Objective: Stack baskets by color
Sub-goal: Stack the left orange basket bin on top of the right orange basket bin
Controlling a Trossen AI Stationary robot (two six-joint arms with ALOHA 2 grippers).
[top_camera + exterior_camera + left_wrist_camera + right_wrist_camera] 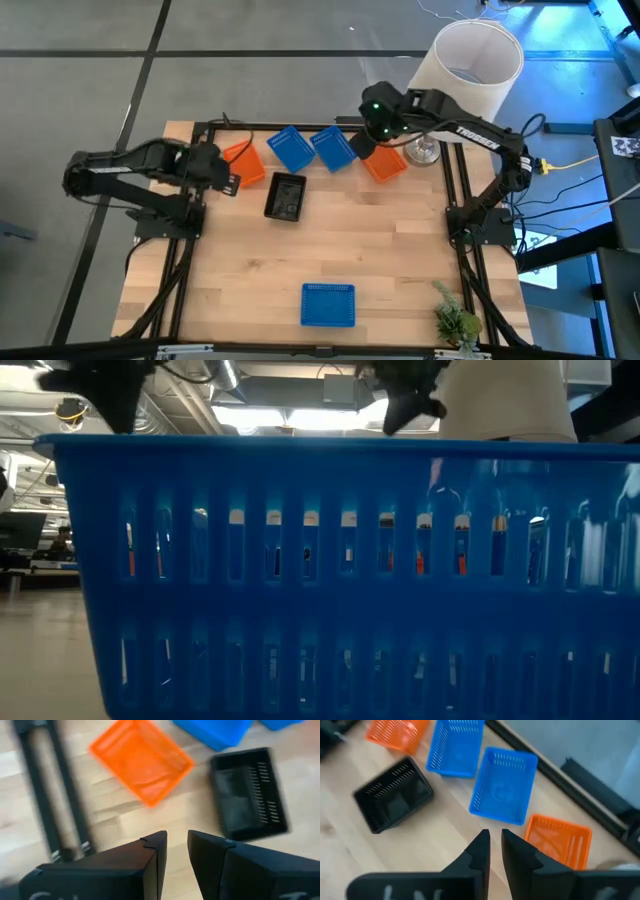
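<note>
The right tool (492,840) hangs above the far row of baskets, empty, its fingers only a little apart. Below it lies a blue basket (502,787), just beside a second blue basket (455,745) and an orange basket (559,842). Coming down with so narrow a gap, the fingers may land on a rim and push one basket into its neighbour.

The left tool (176,852) is moving, a little open and empty, near another orange basket (142,762) and a black basket (245,792), possibly two nested. One blue basket (328,304) sits alone at the near table (400,260) edge.
</note>
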